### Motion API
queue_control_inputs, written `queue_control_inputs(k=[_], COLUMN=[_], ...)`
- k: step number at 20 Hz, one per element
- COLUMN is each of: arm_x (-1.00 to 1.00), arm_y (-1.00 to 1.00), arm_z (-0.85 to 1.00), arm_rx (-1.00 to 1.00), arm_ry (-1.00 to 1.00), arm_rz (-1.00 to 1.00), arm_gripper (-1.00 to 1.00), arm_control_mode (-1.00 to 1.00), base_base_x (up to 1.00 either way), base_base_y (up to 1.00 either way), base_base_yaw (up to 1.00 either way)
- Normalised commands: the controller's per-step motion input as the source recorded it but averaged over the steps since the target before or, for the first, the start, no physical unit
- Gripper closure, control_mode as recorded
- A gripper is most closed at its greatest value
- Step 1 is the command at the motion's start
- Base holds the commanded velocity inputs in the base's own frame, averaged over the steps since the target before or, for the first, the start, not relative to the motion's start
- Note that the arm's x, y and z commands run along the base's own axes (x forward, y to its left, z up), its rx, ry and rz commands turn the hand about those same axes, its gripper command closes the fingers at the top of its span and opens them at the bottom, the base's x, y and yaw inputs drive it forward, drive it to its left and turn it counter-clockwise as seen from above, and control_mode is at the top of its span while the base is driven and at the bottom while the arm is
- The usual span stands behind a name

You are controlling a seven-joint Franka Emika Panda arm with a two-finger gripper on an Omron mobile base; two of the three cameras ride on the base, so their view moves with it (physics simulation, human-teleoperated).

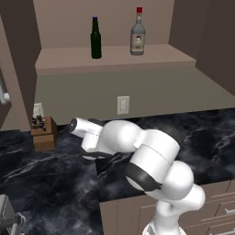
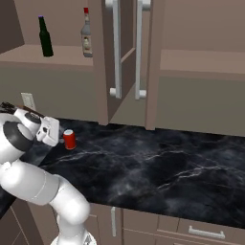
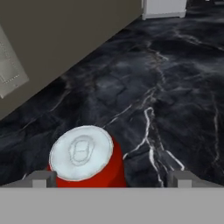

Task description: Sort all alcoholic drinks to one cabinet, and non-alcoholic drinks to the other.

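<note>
standing upright, plain red can (image 3: pixel 85 162); pale-labelled bottle (image 1: pixel 137 33), writing unreadable

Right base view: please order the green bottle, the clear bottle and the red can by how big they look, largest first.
1. clear bottle
2. green bottle, nearly the same height, so these two are unsure
3. red can, smallest, though it stands nearer the camera

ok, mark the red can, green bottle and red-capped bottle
red can (image 3: pixel 83 158), hand view, silver top
green bottle (image 1: pixel 95 43), left base view, body
red-capped bottle (image 1: pixel 137 40), left base view, label
</note>
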Motion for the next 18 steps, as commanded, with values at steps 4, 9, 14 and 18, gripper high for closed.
queue_control_inputs(k=[4, 9, 14, 18], arm_x=[0.08, 0.12, 0.19, 0.14], arm_y=[0.00, 0.00, 0.00, 0.00], arm_z=[0.00, -0.03, -0.10, -0.14], arm_rx=[0.00, 0.00, 0.00, 0.00], arm_ry=[0.00, 0.00, 0.00, 0.00], arm_rz=[-0.01, -0.02, -0.02, -0.02], arm_gripper=[-1.00, -1.00, -1.00, -1.00], arm_control_mode=[-1.00, -1.00, -1.00, -1.00], base_base_x=[0.00, 0.00, 0.00, 0.00], base_base_y=[0.00, 0.00, 0.00, 0.00], base_base_yaw=[0.00, 0.00, 0.00, 0.00])
